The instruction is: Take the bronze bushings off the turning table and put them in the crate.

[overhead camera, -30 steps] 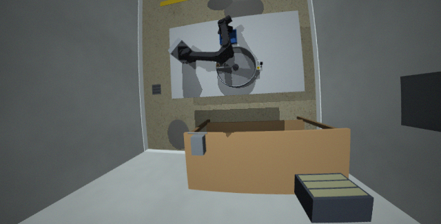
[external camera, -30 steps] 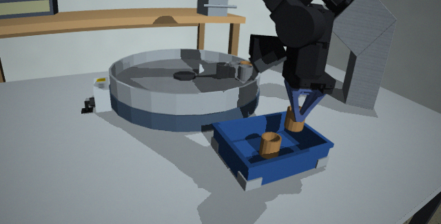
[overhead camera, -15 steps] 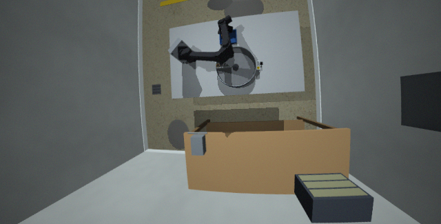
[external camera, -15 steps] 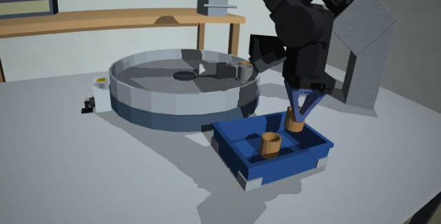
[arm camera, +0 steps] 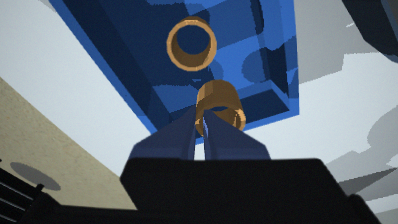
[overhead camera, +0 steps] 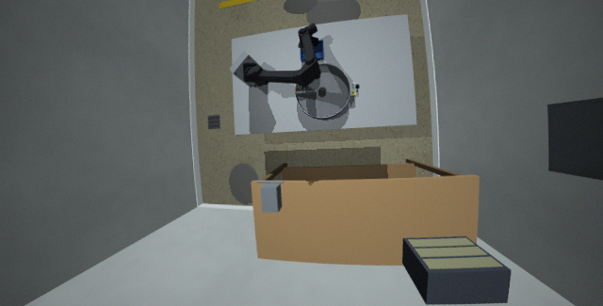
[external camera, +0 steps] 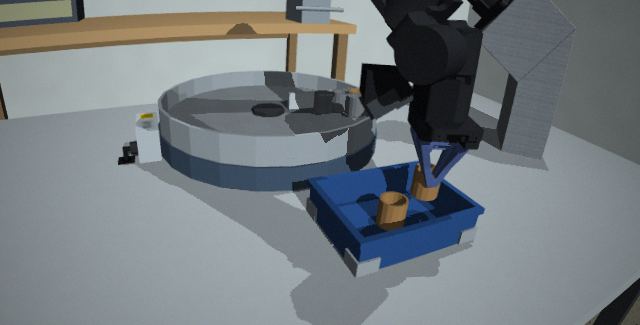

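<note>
- Here you are: your single arm (overhead camera: 283,76) (external camera: 425,55) (arm camera: 225,185) is reaching over the blue crate (overhead camera: 320,56) (external camera: 420,247) (arm camera: 298,90), which sits on the surface (overhead camera: 382,71) (external camera: 150,245) beside the turning table (overhead camera: 330,105) (external camera: 215,107).
- Your claw (external camera: 431,185) (arm camera: 199,111) points downward, its fingers pinching the wall of a bronze bushing (external camera: 420,192) (arm camera: 217,92), one tip apparently inside the bore.
- That bushing is within the crate's outline, toward the side nearer the arm's base; its long axis runs close to upright, perhaps leaning a touch. Whether its foot meets the crate floor, you can't tell.
- Watch the neighbour: a second bronze bushing (external camera: 392,215) (arm camera: 170,47) stands upright in the crate, ahead of the fingertips in the wrist view, with a gap between the pair.
- Over on the turning table, a dark cylinder (external camera: 324,101) and a grey bushing (external camera: 353,106) stand near the rim, the grey one likely steel. An orange-brown top (external camera: 354,91) peeks out just behind it, probably one more bronze.
- So you're at the placing step, I'd judge: lower straight down if there's still air below, then spread the fingers and lift along the bushing's axis.
- Careful there: a sideways pull could drag the bore with the inner finger and tip it into the crate wall or its neighbour.
</note>
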